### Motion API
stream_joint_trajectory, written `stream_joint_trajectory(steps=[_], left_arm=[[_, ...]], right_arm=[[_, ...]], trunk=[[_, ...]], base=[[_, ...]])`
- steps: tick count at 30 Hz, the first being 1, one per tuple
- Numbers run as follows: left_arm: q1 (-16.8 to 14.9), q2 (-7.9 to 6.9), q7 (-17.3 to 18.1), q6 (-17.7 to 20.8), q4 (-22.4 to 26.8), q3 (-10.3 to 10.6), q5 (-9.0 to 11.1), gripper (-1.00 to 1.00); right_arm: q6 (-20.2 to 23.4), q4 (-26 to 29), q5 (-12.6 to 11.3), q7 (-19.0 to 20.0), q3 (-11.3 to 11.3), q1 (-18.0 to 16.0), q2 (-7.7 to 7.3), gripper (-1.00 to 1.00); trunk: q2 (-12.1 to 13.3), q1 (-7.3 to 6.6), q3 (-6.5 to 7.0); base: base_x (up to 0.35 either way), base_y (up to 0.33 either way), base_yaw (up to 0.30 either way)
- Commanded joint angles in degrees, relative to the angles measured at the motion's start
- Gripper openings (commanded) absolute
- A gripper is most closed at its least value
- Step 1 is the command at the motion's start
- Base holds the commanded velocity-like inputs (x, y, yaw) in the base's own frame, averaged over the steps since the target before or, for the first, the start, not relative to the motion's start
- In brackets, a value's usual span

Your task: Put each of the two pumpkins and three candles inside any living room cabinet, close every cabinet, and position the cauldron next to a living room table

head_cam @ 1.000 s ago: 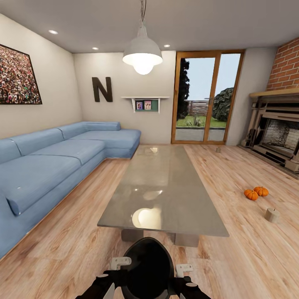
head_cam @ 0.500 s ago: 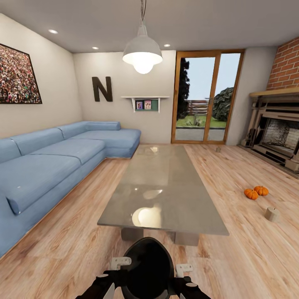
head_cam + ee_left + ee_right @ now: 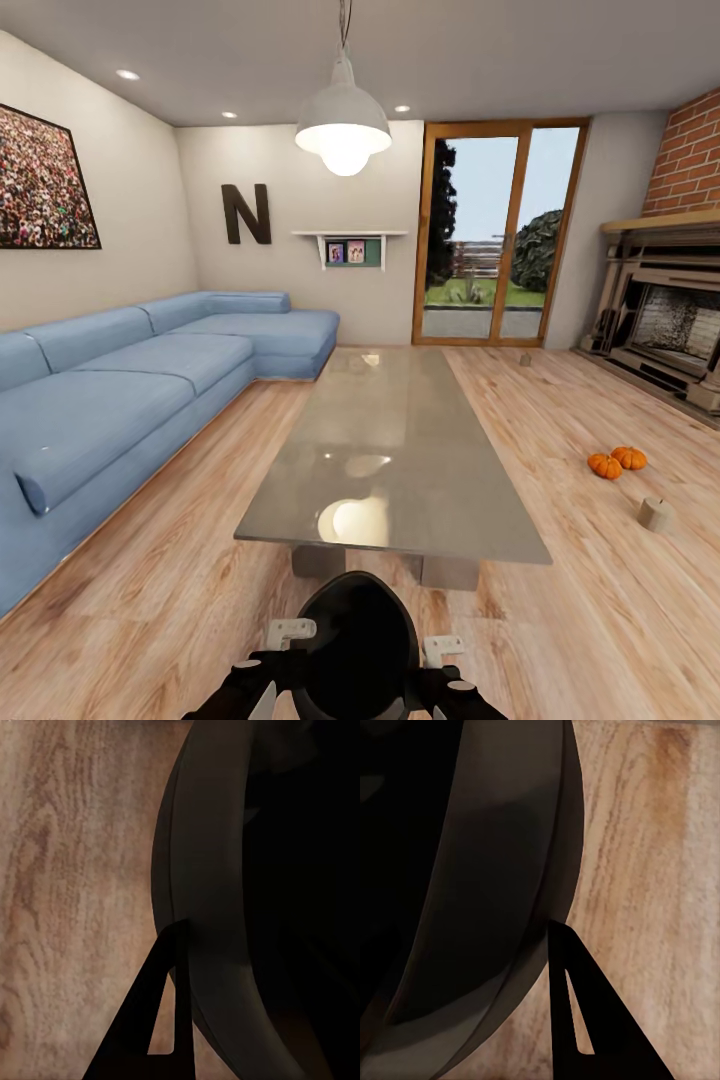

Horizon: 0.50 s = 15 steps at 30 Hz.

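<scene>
My two pumpkins [image 3: 617,464] sit touching on the wood floor [image 3: 560,400] at my right, near the fireplace [image 3: 668,320]. One candle [image 3: 654,514] stands just this side of them; another [image 3: 525,359] far off by the glass door [image 3: 498,232]. The long grey table [image 3: 390,450] lies straight ahead, the blue sofa [image 3: 130,370] along the left. My left claw [image 3: 161,1020] and right claw [image 3: 577,1012] hang low beside the black cauldron [image 3: 358,650] — whether either is open or closed I cannot tell.

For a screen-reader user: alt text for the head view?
Two orange pumpkins sit together on the wooden floor, right of a long glass table; a blue sofa lines the left wall.
</scene>
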<state>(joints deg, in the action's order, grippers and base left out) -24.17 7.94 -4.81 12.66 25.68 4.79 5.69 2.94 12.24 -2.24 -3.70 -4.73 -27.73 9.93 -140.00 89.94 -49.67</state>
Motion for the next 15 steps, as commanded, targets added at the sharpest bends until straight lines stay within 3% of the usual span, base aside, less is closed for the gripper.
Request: stream_joint_trajectory(steps=[1,15], left_arm=[[0.0,-0.03,-0.5,-0.1,0.3,0.4,-0.3,-1.00],[0.0,-0.03,-0.6,0.0,0.3,0.4,-0.3,-1.00]], right_arm=[[0.3,0.1,-1.0,0.2,0.2,0.0,0.07,-1.00],[0.3,0.1,-1.0,0.2,0.2,0.0,0.07,-1.00]], trunk=[[0.0,-0.02,-0.05],[0.0,-0.02,-0.05]], base=[[0.015,0.000,0.000],[0.050,0.000,0.000]])
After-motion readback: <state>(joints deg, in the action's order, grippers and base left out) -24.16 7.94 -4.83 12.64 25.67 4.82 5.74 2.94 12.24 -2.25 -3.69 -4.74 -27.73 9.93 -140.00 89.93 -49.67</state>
